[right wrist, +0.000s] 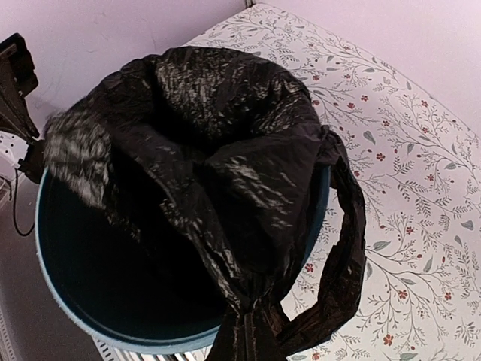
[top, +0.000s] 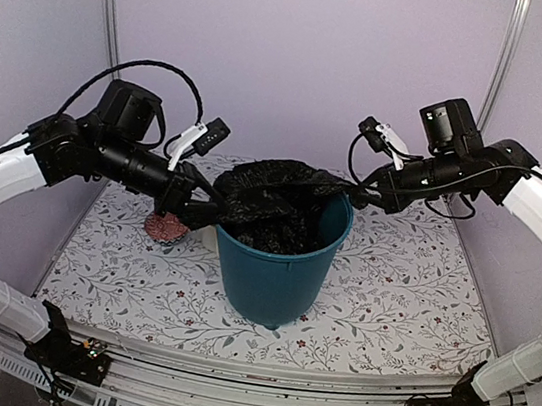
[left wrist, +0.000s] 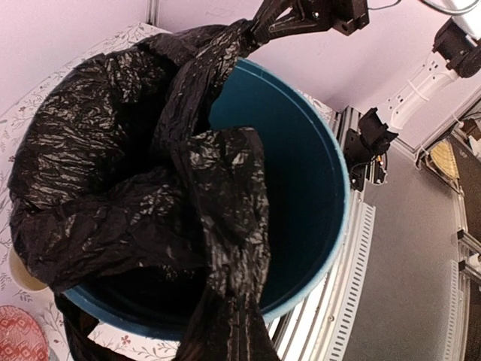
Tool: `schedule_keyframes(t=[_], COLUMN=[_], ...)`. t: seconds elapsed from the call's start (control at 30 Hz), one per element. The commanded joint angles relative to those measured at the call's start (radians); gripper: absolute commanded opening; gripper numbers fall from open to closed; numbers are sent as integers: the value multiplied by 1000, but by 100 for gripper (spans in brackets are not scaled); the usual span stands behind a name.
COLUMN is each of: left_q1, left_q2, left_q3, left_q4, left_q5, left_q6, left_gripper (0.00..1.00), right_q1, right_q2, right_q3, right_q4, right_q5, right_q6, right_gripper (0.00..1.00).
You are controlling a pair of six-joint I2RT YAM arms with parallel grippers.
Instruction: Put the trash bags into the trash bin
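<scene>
Nearest the left wrist lens, a twisted neck of the thin, glossy, crinkled black plastic bag [left wrist: 113,173] runs to the bottom edge toward that arm's own fingers, which pinch it there.

1. Bench [top: 411,283], floral-patterned covering: carries the bin at its centre.
2. Teal-blue round plastic bucket [top: 275,279], tapered sides, rolled rim: upright, mouth open.
3. Bag: stretched across the bucket mouth, with its long axis running from the bench's left edge toward its right edge. The bulk sags inside and over the far-left rim.
4. Left end effector [top: 204,209]: closed tight on the bag's left end, just beside the left rim.
5. Right end effector [top: 362,191]: closed tight on the bag's right end, at the right rim and slightly higher.

Assessment: the bin lies directly beneath the span, so the coming move turns on lowering both ends inward. Neither arm is nearer, though the bulk sits on the left arm's side.

View differences: the top view shows both grips together. The left wrist view shows bare teal inner wall on the near side. The right wrist view alone shows a loop of bag hanging outside the wall.

6. Cream mug [left wrist: 21,277] and red patterned disc [left wrist: 19,335]: just beside the bucket, toward the bench's left edge.
</scene>
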Motion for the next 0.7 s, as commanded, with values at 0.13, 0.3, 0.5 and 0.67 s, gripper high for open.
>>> schedule_keyframes(t=[0.13,0.3,0.5,0.67], left_q1=[-95,-142,-120,-20], left_q2=[-71,-75,-60,-22], left_q3=[-31,-32,102,112], left_q4=[-75,-75,-82,-64], left_q5=[9,-32,-194,-157], left_q6=[-64,-77,-20,-19], left_gripper=[0,0,22,46], right_q1=[33,53,53,53], right_q2=[-160,-191,-198,-196], right_q3=[-163,-236,-238,-243], right_q4=[37,42,35,36], right_q5=[-166,-169,-140,-124], right_q6=[21,15,0,-12], right_gripper=[3,3,3,3])
